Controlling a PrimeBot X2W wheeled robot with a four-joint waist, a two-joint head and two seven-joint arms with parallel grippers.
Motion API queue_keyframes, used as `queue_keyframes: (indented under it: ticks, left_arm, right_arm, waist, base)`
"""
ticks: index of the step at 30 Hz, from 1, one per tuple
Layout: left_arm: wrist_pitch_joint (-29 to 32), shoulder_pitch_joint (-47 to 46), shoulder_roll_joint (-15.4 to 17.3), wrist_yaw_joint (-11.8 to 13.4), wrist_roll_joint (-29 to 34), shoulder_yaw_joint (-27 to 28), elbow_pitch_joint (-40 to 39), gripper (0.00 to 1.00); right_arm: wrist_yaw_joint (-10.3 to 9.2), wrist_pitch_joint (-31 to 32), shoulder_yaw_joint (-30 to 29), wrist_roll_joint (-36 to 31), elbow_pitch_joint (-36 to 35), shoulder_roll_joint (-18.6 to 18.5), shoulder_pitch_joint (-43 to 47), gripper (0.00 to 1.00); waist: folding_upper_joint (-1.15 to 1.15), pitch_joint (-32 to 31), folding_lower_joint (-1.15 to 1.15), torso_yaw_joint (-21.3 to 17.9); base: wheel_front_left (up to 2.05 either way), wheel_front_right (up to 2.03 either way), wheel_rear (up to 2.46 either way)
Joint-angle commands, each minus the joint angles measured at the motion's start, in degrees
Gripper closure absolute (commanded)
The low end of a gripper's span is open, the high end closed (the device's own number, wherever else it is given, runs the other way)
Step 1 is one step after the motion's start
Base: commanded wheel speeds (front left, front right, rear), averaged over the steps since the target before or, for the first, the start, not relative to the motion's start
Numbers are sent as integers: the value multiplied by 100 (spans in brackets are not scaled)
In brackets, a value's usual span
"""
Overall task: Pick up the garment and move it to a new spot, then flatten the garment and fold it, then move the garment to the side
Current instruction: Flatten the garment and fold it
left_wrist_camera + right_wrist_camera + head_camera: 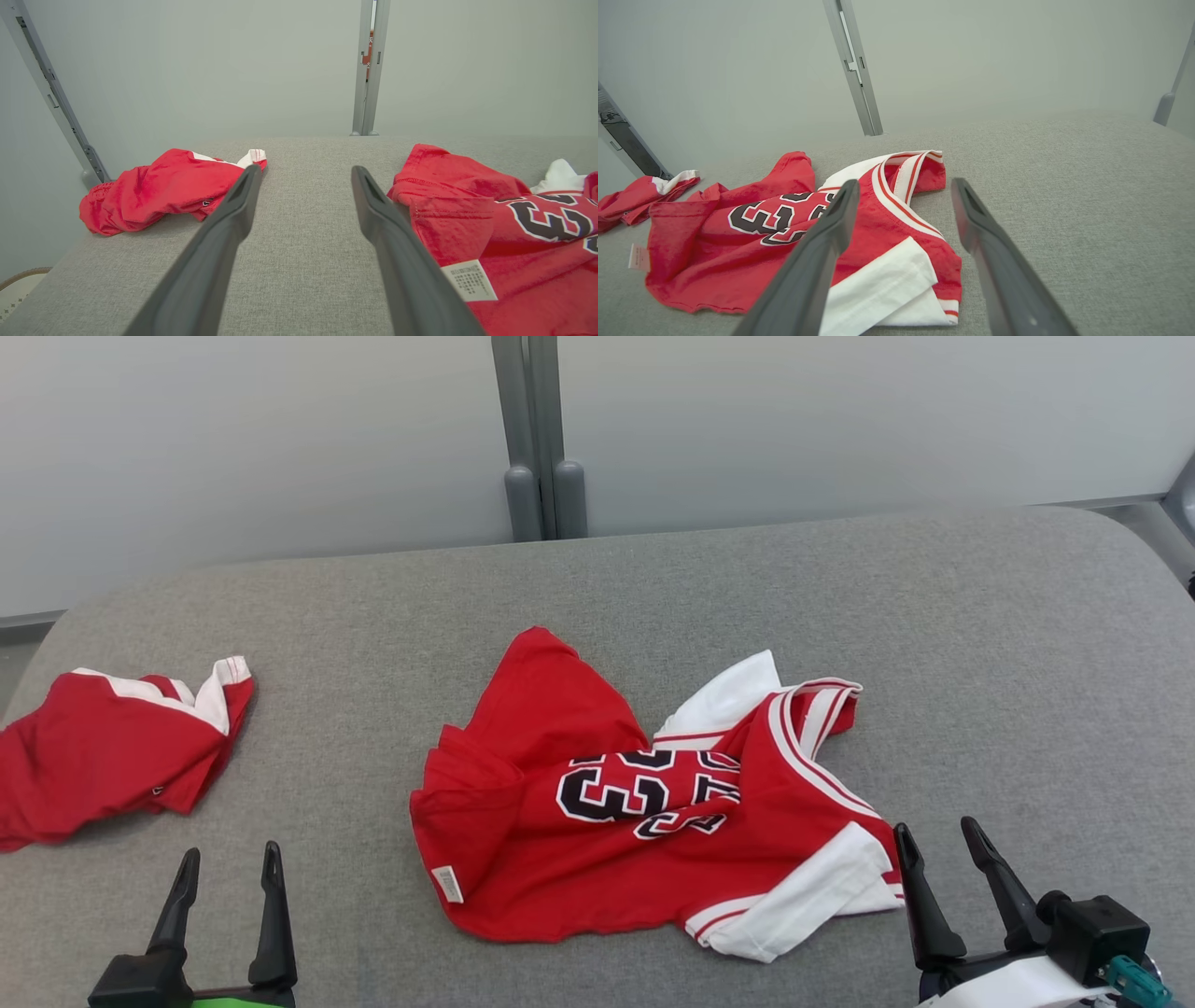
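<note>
Lying crumpled on the grey padded surface (pixel 980 644) (pixel 303 242) (pixel 1064 186), the red basketball jersey (pixel 579 868) (pixel 448 224) (pixel 714 270) sat with its black, white-edged number 33 (pixel 607 793) (pixel 546 219) (pixel 766 217) facing up and partly creased over. Its red-and-white striped neck trim (pixel 822 709) (pixel 906 172) curled at the jersey's far right. A white sleeve (pixel 803 896) (pixel 878 284) was folded over the jersey's near right corner. A small white care label (pixel 448 884) (pixel 468 280) (pixel 639 256) showed at its near left corner. Beyond the jersey a grey metal post (pixel 541 429) (pixel 369 70) (pixel 854 70) rose against the pale wall. Well to the jersey's left, and apart from it, a second red garment with white trim (pixel 103 756) (pixel 159 186) (pixel 630 200) lay bunched at the surface's edge. The left gripper (pixel 231 851) (pixel 306 169) hovered to the jersey's near left with its two dark fingers spread wide and nothing between them. In the head view it stood clear of the cloth, bare grey fabric showing in the gap. The right gripper (pixel 934 826) (pixel 904 182) was likewise released, fingers parted and empty, just beside the jersey's right sleeve. Its inner finger crossed the sleeve's edge in both views, though it hung above the cloth without touching it. The gap between its fingers lay over bare padding right of the jersey.
</note>
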Motion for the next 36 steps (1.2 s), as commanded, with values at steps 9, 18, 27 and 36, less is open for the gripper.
queue_keyframes:
  ticks: [9, 18, 27, 36]
  left_arm:
    - [-3, 2, -49, -38, -16, -53, 120, 0]
    - [-4, -486, 51, -54, -102, -682, 579, 0]
    - [-4, -1284, 361, -53, -453, -1495, 1442, 0]
    - [-4, -1726, 488, -53, -793, -1913, 2176, 0]
  right_arm:
    - [-8, -4, 69, -18, 204, -39, 41, 0]
    - [-8, -3, 292, 45, 794, -204, -394, 0]
    - [-8, -3, 764, 248, 1555, -311, -1057, 0]
    - [-8, -3, 1059, 441, 2020, -260, -1420, 0]
  waist:
    - [0, -1, 0, -40]
    - [0, 234, 0, -229]
    - [0, 524, 0, -337]
    - [0, 660, 0, -335]
  base:
    - [0, 0, 0]
    - [0, 0, 0]
    - [0, 0, 0]
    - [0, 0, 0]
